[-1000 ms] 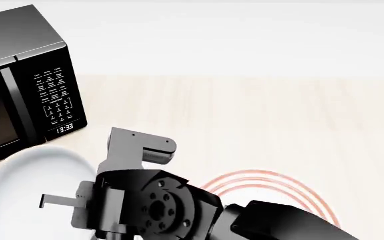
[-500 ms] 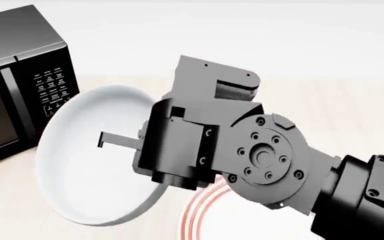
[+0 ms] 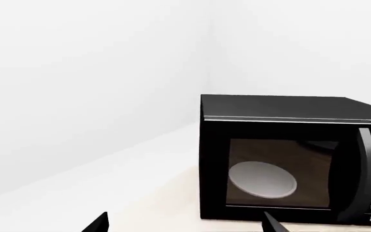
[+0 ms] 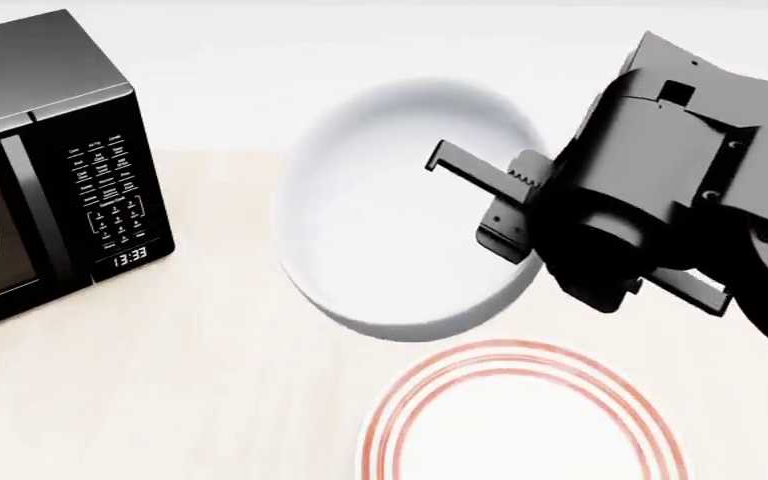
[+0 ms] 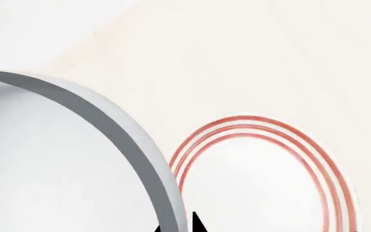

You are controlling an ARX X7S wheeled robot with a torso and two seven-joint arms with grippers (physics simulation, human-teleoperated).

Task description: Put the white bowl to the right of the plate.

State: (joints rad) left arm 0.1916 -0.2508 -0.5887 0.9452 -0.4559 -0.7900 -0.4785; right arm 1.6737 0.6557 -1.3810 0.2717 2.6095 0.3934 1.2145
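Note:
The white bowl [image 4: 391, 215] hangs in the air, tilted, above the table and beyond the plate [image 4: 524, 420]. My right gripper [image 4: 524, 215] is shut on the bowl's right rim, one finger reaching inside it. In the right wrist view the bowl's thick wall [image 5: 127, 140] runs between the two dark fingertips [image 5: 197, 224], with the red-ringed plate [image 5: 263, 174] lying flat below. The plate rests at the near edge of the head view, cut off at the bottom. My left gripper [image 3: 182, 227] stands open with nothing between its tips, facing the microwave.
A black microwave [image 4: 37, 160] stands at the left of the light wooden table [image 4: 224, 380], its door shut and a greyish turntable [image 3: 263, 180] visible through the glass. A white wall [image 3: 95, 87] rises behind it.
My right arm has lifted the bowl from the near left and carried it up and to the right, across the view, uncovering the plate.

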